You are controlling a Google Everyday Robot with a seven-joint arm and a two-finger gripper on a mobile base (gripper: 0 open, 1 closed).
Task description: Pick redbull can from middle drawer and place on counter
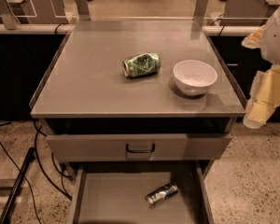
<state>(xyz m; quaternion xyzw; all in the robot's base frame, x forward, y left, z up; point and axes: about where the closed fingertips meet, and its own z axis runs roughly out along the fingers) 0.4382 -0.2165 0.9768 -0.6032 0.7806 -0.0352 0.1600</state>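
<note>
The redbull can [162,194] is slim and silver with blue patches. It lies on its side on the flat bottom of the open middle drawer [112,199], right of centre. The counter [93,83] is the grey cabinet top above it. My gripper [261,101] hangs at the right edge of the view, beside the counter's right front corner, above and to the right of the drawer and well apart from the can. It holds nothing that I can see.
A green patterned can [141,65] lies on its side on the counter. A white bowl [194,76] stands to its right. A grey drawer front with a dark loop handle [140,148] sits above the open drawer. Black cables [37,162] trail on the floor at left.
</note>
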